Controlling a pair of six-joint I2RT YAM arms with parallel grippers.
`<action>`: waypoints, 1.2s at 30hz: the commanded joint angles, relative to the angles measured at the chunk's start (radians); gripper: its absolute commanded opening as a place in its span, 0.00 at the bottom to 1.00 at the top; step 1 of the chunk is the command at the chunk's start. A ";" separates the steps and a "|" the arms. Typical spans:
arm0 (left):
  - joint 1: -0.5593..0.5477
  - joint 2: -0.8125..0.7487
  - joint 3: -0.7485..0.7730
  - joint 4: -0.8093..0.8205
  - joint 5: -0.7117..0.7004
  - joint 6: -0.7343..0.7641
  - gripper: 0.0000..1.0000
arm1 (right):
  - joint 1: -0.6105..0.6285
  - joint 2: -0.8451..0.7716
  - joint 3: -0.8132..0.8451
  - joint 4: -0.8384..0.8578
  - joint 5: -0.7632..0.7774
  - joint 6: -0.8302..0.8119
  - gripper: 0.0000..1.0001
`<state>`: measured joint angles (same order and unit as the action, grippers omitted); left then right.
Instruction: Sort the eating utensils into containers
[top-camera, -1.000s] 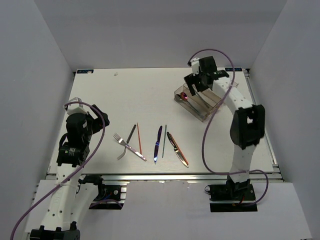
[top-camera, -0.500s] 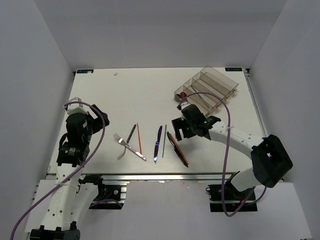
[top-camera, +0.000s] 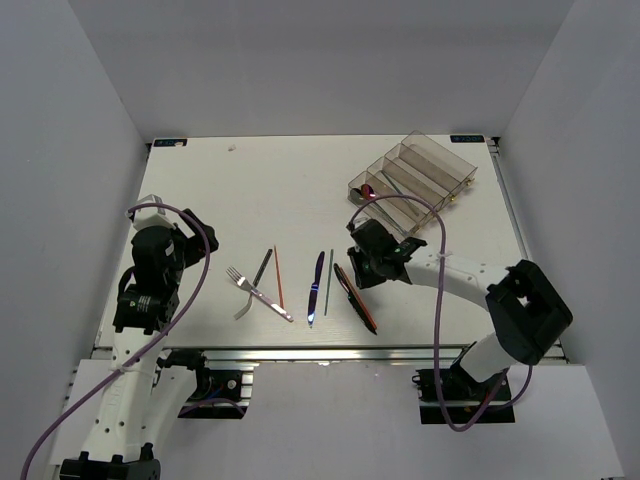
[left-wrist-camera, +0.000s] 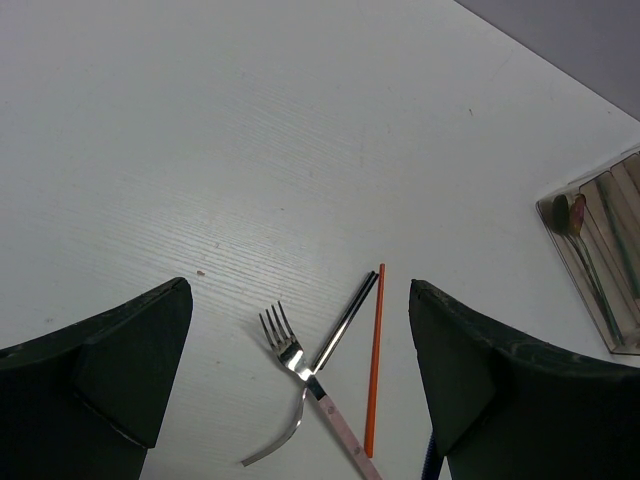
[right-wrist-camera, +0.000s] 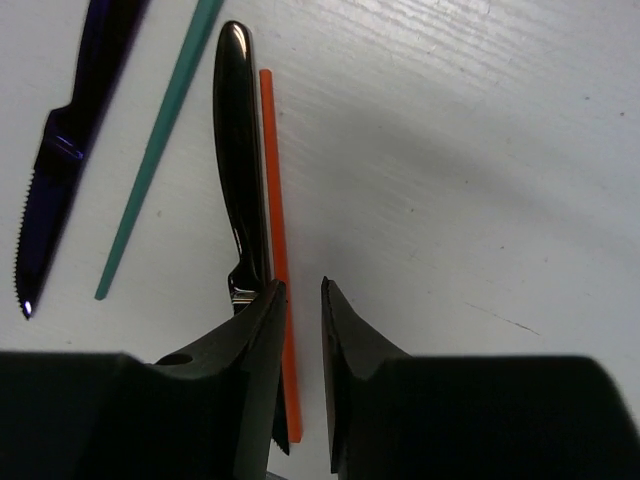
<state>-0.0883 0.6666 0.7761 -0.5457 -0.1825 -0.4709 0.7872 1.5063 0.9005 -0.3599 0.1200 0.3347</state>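
Hovering right end effector (right-wrist-camera: 300, 295), orange chopstick (right-wrist-camera: 272, 180) beneath, dark utensil (right-wrist-camera: 238, 150) just beside.

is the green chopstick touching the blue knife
Apart. The right wrist view shows bare white table between the green chopstick and the blue knife along their visible length.

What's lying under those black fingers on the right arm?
An orange chopstick runs into the narrow gap between the fingers, with a dark shiny handle right beside it. One finger hides the rest of that dark piece.
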 joint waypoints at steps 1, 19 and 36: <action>-0.004 -0.009 -0.003 0.004 -0.005 0.006 0.98 | 0.010 0.040 0.014 0.004 -0.016 0.004 0.26; -0.004 -0.013 -0.005 0.009 0.009 0.009 0.98 | 0.034 0.155 0.041 0.007 -0.014 -0.002 0.22; -0.004 -0.021 -0.006 0.009 0.014 0.009 0.98 | 0.034 0.100 0.109 -0.070 0.104 -0.092 0.00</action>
<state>-0.0883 0.6525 0.7761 -0.5457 -0.1776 -0.4706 0.8326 1.6779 0.9718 -0.3798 0.1806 0.2962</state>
